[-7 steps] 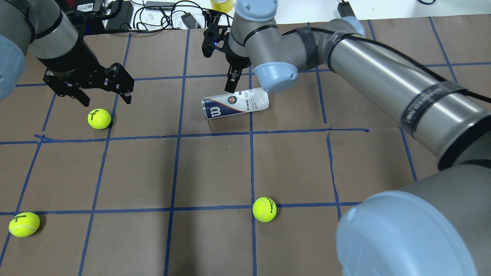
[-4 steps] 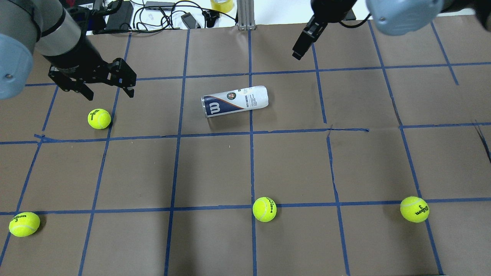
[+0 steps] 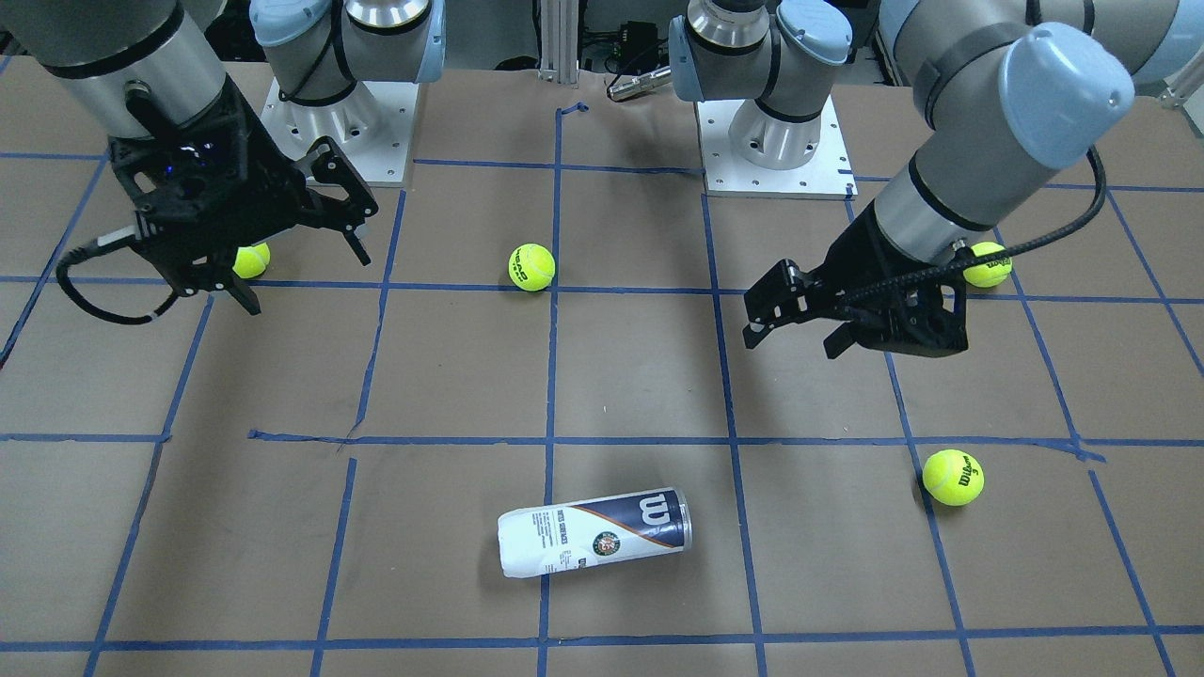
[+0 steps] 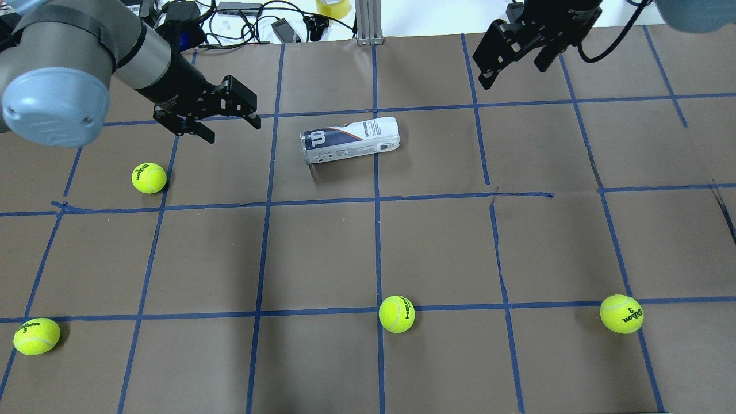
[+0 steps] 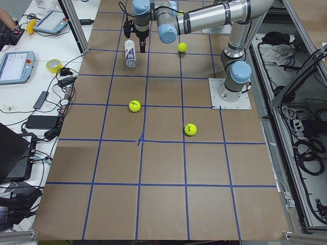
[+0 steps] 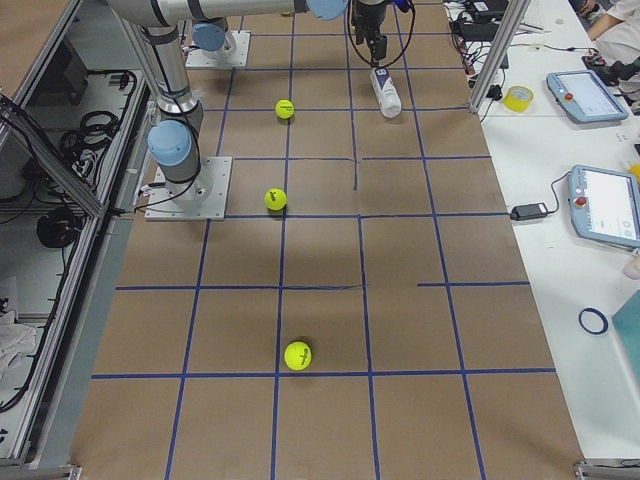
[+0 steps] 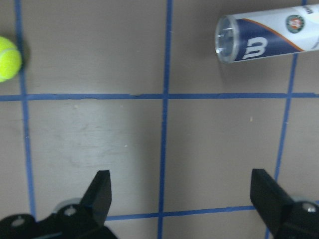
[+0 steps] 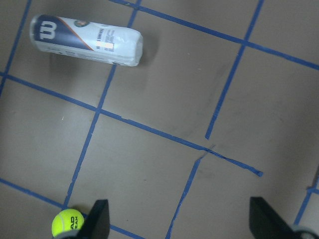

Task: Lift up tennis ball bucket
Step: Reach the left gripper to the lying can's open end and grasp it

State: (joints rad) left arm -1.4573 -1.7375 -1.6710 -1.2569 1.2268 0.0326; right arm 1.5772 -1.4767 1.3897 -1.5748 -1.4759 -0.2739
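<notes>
Bench [image 4: 437, 247] is covered with brown paper gridded in blue tape. Left pincer [image 4: 234, 131] and right pincer [image 4: 510, 75] are both held released above it, jaws spread wide, nothing grasped. Tennis ball bucket [image 4: 351, 140] is laid on its side on the bench between them, touched by neither, navy end toward the left pincer. One tennis ball [image 4: 149, 177] is seen near the left pincer.

Overhead: set behind the robot [image 3: 771, 132], aimed forward and down. Front: faced at the robot, steeply down. Sides: placed high, far, at the table [image 5: 168, 204] ends. Wrists: held close, downward; the tennis ball bucket [image 7: 264, 37] is shared by both.
</notes>
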